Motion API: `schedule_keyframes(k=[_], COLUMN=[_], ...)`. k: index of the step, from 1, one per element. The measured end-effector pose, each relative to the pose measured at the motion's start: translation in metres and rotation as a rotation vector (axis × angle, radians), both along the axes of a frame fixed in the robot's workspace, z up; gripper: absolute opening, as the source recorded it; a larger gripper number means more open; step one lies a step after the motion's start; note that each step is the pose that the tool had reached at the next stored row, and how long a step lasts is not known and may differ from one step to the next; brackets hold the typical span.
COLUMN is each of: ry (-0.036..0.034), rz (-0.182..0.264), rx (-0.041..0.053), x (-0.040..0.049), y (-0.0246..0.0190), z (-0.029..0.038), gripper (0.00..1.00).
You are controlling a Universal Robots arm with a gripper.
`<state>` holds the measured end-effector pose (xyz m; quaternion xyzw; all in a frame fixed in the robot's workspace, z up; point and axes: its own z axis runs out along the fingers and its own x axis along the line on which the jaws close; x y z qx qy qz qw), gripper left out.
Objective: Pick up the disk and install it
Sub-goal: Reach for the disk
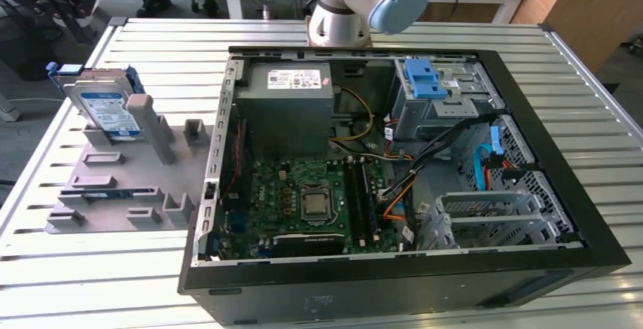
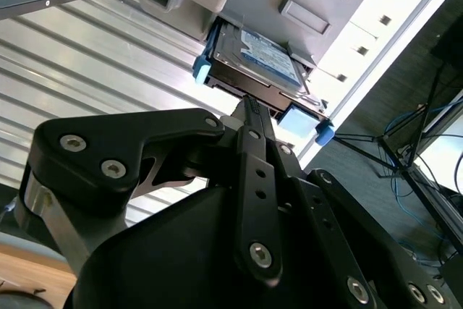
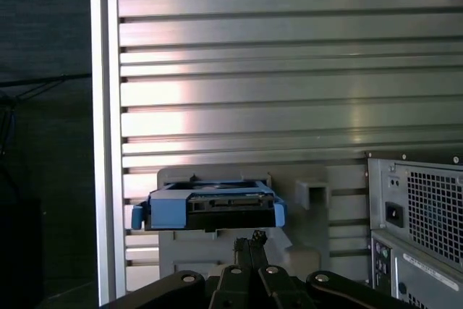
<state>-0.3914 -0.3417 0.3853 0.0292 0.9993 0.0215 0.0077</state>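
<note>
The slatted metal table (image 1: 90,284) has bare strips along its edges. An open black computer case (image 1: 402,287) takes up most of its middle and the exterior view's right. Just beside the case, on the exterior view's left, lies a grey fixture plate (image 1: 111,193) with raised blocks and slots. The arm (image 1: 351,5) rises behind the case's far wall.

Inside the case, a grey power supply (image 1: 286,111) carries a white sticker with print too small to read. A blue latch piece (image 1: 424,80) sits on the drive cage.

The disk (image 1: 105,111) stands tilted on edge at the plate's far corner, near the table edge, its white-and-blue label facing outward.

In the first wrist view, the gripper (image 3: 251,240) is near the disk's end, its fingers together and empty, with open table beyond.
</note>
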Motion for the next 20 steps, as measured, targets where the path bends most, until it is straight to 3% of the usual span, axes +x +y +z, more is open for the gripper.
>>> schedule_keyframes(k=[20], ry=[0.0001], rz=[0.000], rx=[0.0000], x=[-0.0217], y=[0.0001], z=[-0.0007], gripper=[0.11])
